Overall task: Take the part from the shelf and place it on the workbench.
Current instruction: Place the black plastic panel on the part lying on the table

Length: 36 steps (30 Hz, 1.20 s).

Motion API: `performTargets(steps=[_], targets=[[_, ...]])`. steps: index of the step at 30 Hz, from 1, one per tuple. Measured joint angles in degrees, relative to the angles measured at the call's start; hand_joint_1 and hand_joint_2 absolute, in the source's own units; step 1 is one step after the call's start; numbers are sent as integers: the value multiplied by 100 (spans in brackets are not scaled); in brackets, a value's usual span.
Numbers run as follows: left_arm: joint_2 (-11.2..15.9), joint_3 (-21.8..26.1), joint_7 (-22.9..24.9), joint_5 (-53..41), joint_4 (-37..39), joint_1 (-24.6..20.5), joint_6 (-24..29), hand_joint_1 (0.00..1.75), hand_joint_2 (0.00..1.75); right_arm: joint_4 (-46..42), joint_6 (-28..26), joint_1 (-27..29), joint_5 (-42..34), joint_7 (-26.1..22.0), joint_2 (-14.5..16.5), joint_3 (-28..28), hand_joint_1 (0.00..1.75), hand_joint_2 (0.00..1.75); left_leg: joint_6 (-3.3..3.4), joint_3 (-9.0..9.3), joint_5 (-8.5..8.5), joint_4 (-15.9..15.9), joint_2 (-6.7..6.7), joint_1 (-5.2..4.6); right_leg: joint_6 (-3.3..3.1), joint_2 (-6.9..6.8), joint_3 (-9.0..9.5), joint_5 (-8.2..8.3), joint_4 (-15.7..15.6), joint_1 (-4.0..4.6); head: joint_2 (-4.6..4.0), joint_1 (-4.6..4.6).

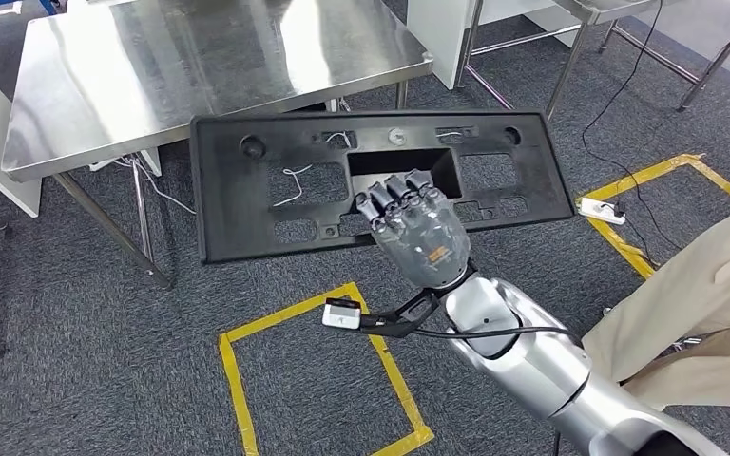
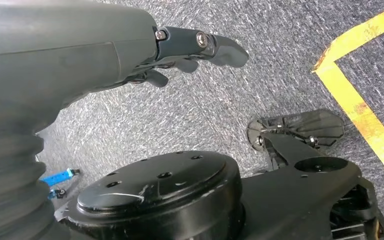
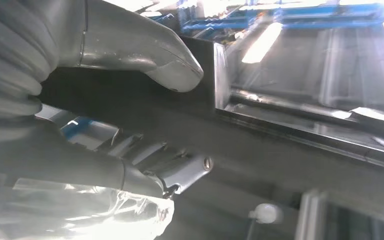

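The part (image 1: 247, 190) is a long, flat black plastic panel with cut-outs, held level above the grey carpet. My right hand (image 1: 418, 233) grips its near edge at the middle, fingers over the top by the rectangular opening. In the right wrist view the thumb (image 3: 145, 50) and fingers (image 3: 170, 170) clamp the dark panel (image 3: 280, 155) between them. The steel workbench (image 1: 152, 66) stands just beyond the panel, to the far left, and its top is bare. My left hand (image 2: 80, 55) hangs over the carpet, holding nothing, fingers loosely apart.
A person in beige clothing (image 1: 713, 285) stands close on the right. Yellow tape squares (image 1: 238, 380) (image 1: 665, 171) mark the carpet. A white power strip (image 1: 601, 211) and its cables lie on the floor to the right. Another steel table's legs (image 1: 570, 57) stand at the back right.
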Motion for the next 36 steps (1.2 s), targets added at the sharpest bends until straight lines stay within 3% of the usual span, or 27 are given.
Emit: performTargets(steps=[2,5,6,7,8,10,12,15,17,20,21,22,23,26,28,32,34,36], targets=[[-13,7,5,-3,0,6,1,0,175,2,-28,124,-4,-127,127,-269,175,175,14,98,31,-134,-38,35,8,67,-111,-108,228,25,0,13],[-26,10,13,-3,1,12,-2,0,175,7,-61,288,-9,-264,220,-534,175,175,23,147,32,-169,-107,35,-28,189,-732,-457,1312,19,0,30],[-28,13,16,-3,1,13,-3,0,175,8,-63,392,-10,-389,255,-619,175,175,24,159,20,-168,-138,31,-8,199,-915,-492,1565,16,0,33],[-31,15,19,-4,1,15,-3,0,175,8,-65,508,-10,-547,302,-722,175,175,19,179,4,-166,-169,29,33,206,-990,-426,1598,15,0,39],[-34,18,20,-5,1,18,-4,0,175,8,-67,621,-9,-696,359,-832,175,175,6,210,-19,-164,-197,29,85,209,-936,-264,1383,13,0,43],[-45,23,18,-8,1,29,-8,0,175,9,-73,777,-11,-866,472,-1042,175,175,-42,277,-87,-149,-232,16,162,213,-592,156,557,1,0,47],[-51,28,5,-11,1,41,-8,0,175,9,-79,856,-64,-932,575,-1206,175,175,-92,303,-152,-124,-243,-11,124,224,-345,368,24,-8,0,43],[-46,38,-56,-11,0,56,-2,0,175,7,-78,980,-440,-1126,712,-1445,175,175,-147,299,-205,-99,-238,-9,0,235,-295,361,-46,-6,0,36],[-34,46,-102,-10,-1,59,2,0,175,4,-52,1069,-919,-1344,813,-1625,175,175,-221,203,-366,147,-196,13,-72,234,-261,340,-59,-43,0,13],[-25,73,-184,2,-2,26,6,0,175,3,196,1216,-2105,-1800,924,-1909,175,175,-340,-301,-874,1189,-124,67,-141,211,-218,303,-61,-58,0,-21],[-23,91,-204,5,-2,5,21,0,175,-2,355,1286,-2627,-1990,946,-2012,175,175,-361,-440,-952,1465,-110,80,-146,201,-207,292,-60,-57,0,-20],[-22,109,-213,5,-2,-11,44,0,175,-15,518,1365,-3129,-2175,964,-2115,175,175,-369,-485,-915,1549,-100,89,-147,194,-193,282,-60,-57,0,-20],[-22,126,-213,3,-2,-18,73,0,175,-37,669,1447,-3575,-2347,980,-2221,175,175,-367,-421,-762,1407,-93,99,-141,193,-174,272,-60,-58,0,-20],[-21,146,-195,-3,-1,18,137,0,175,-141,916,1625,-4249,-2685,1011,-2518,175,175,-312,83,-174,305,-77,106,-102,206,-123,250,-68,-46,0,-17],[-20,151,-188,-3,1,48,152,0,175,-197,965,1684,-4336,-2757,1014,-2665,175,175,-258,210,-131,-24,-66,78,-55,206,-143,253,-77,-22,0,-17],[-26,154,-187,-3,1,60,157,0,175,-280,985,1766,-4373,-2783,1015,-2831,175,175,-121,258,-106,-149,-84,66,63,175,-185,216,-20,11,0,11],[-40,154,-187,-4,2,63,155,0,175,-309,985,1783,-4379,-2786,1016,-2886,175,175,-60,308,-72,-205,-80,79,24,186,-454,-28,512,27,0,34],[-50,155,-202,-4,3,66,143,0,175,-314,985,1824,-4376,-2787,1011,-2932,175,175,-36,313,-78,-203,-86,59,-22,204,-885,-320,1340,26,0,54]])
